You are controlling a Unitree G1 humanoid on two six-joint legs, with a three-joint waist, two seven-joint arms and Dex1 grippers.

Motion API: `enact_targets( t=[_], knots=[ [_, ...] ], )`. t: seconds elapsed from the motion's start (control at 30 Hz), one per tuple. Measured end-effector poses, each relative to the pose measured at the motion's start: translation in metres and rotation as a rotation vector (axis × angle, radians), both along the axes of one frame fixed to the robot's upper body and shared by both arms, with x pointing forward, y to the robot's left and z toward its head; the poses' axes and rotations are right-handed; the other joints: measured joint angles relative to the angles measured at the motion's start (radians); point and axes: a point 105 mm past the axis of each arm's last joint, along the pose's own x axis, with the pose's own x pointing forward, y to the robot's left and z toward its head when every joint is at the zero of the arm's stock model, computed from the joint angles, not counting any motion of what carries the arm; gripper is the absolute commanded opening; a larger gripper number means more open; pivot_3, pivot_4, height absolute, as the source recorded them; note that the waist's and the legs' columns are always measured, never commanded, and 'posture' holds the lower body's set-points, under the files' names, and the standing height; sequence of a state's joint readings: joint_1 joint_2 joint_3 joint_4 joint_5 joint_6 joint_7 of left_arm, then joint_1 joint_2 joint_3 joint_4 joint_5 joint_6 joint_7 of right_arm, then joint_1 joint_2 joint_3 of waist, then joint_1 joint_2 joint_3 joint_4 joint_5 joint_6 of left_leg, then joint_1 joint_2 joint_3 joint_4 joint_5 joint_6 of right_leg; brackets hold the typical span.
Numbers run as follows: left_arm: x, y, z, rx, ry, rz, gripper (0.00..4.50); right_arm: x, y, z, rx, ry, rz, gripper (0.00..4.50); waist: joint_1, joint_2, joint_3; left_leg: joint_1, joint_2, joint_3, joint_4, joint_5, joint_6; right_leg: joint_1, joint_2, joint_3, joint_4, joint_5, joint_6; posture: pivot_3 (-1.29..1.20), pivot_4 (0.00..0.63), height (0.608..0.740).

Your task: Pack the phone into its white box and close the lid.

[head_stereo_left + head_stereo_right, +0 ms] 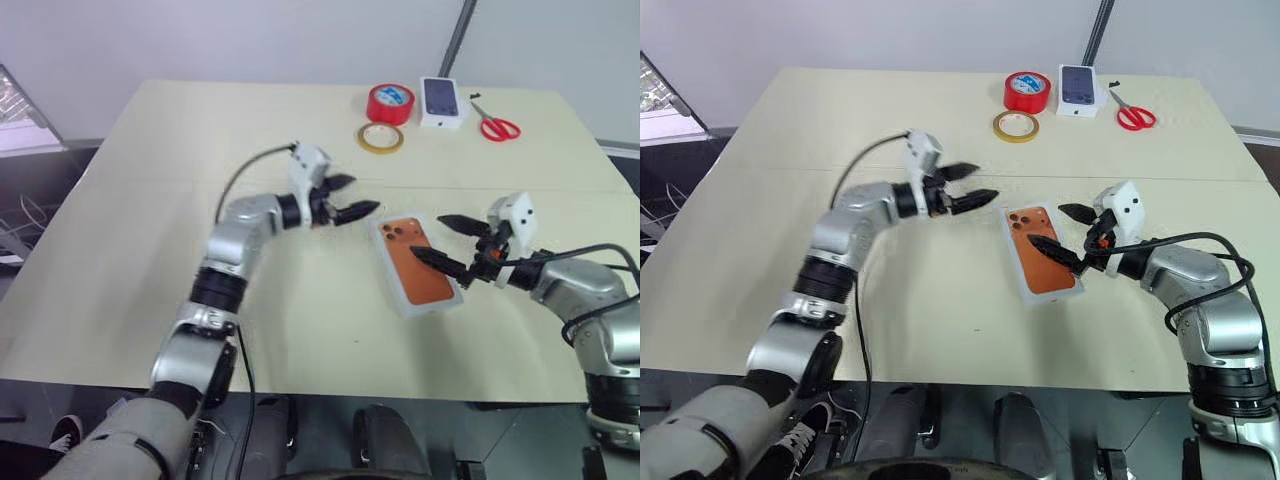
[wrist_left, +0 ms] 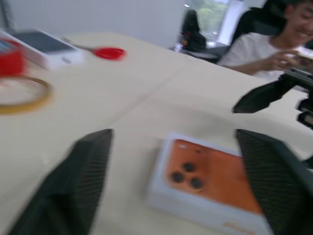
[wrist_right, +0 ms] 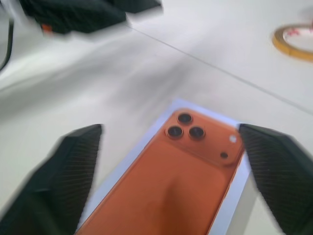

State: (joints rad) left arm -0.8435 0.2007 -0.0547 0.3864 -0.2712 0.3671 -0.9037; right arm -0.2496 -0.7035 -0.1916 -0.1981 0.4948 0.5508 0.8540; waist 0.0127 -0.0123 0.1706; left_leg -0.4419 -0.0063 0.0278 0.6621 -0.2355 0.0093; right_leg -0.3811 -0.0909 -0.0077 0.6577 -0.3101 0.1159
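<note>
The white box (image 2: 195, 205) lies closed at the middle of the table, a copper-orange phone printed on its lid, the three lenses toward the far end. My left gripper (image 1: 362, 195) hovers open just left of the box's far corner, with nothing between its fingers. At the box's right side my right gripper (image 1: 428, 236) stands open, its lower finger over the printed phone's right edge; whether it touches the box I cannot tell. In the right wrist view the printed phone (image 3: 171, 181) sits between the spread fingers. The lid is on the box.
At the far side of the table (image 1: 150, 260) stand a red tape roll (image 1: 390, 103), a yellow tape ring (image 1: 380, 137), a small white box printed with a dark phone (image 1: 442, 100) and red scissors (image 1: 495, 125). A person (image 2: 264, 49) sits beyond the table's right edge.
</note>
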Motion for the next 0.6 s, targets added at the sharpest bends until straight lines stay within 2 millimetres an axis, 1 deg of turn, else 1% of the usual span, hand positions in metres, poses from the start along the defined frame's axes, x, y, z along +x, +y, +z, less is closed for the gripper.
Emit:
enact_targets(
  t=[0.03,0.07,0.17,0.23,0.3,0.37,0.43,0.5,0.6],
  knots=[
    [0.000,0.014,-0.005,0.028,-0.004,0.022,4.43,0.001,-0.002,-0.002,-0.005,-0.002,0.002,4.50,-0.001,0.000,0.000,0.000,0.000,0.000,0.000,-0.002,0.003,0.000,0.000,0.000,0.000,0.000,0.000,0.00,0.150,0.728],
    [-0.001,0.025,-0.011,0.048,0.005,0.034,4.43,0.002,-0.004,-0.003,-0.010,-0.005,0.001,4.50,-0.001,0.000,0.000,0.000,0.000,0.001,0.000,-0.002,0.003,0.000,0.000,0.000,0.000,0.000,0.000,0.00,0.150,0.728],
    [-0.010,0.067,-0.041,0.107,0.094,0.075,4.43,0.002,-0.015,-0.002,-0.051,-0.029,0.005,4.50,-0.002,0.000,0.000,0.000,0.000,0.000,0.000,-0.002,0.003,-0.001,0.001,0.000,0.001,0.000,0.000,0.00,0.150,0.728],
    [-0.023,0.093,-0.052,0.124,0.123,0.095,4.43,-0.006,-0.025,-0.006,-0.085,-0.037,0.008,4.50,0.000,0.000,0.000,0.000,0.001,0.000,0.000,-0.002,0.004,-0.001,0.001,0.000,0.001,0.000,0.000,0.00,0.150,0.728],
    [-0.033,0.120,-0.060,0.127,0.169,0.154,4.43,-0.014,-0.042,-0.015,-0.115,-0.013,-0.015,4.50,0.002,0.000,0.000,-0.001,0.001,0.000,0.000,-0.002,0.004,-0.001,0.000,0.001,0.001,0.000,0.000,0.00,0.150,0.728],
    [-0.042,0.130,-0.061,0.110,0.185,0.178,4.43,-0.020,-0.056,-0.020,-0.134,0.001,-0.035,4.50,0.002,0.000,0.000,0.000,0.000,0.000,0.001,-0.002,0.005,0.001,-0.003,0.000,0.001,0.000,0.000,0.00,0.150,0.728],
    [-0.052,0.136,-0.060,0.099,0.172,0.198,4.43,-0.023,-0.068,-0.019,-0.148,0.005,-0.049,4.50,-0.001,0.000,0.000,0.002,0.000,0.000,0.001,-0.003,0.005,0.002,-0.005,0.001,0.001,0.000,0.000,0.00,0.150,0.728],
    [-0.061,0.149,-0.068,0.117,0.190,0.231,4.43,-0.023,-0.080,-0.015,-0.150,-0.008,-0.077,4.50,-0.004,0.000,0.000,0.003,0.000,0.000,0.000,-0.003,0.005,0.002,-0.005,0.001,0.001,0.000,0.000,0.00,0.150,0.728],
    [-0.073,0.168,-0.080,0.136,0.239,0.272,4.43,-0.023,-0.094,-0.019,-0.147,-0.006,-0.113,4.50,-0.006,0.000,0.000,0.003,0.000,0.000,-0.001,-0.003,0.005,0.002,-0.005,0.001,0.001,0.000,0.000,0.00,0.150,0.728]
  ],
)
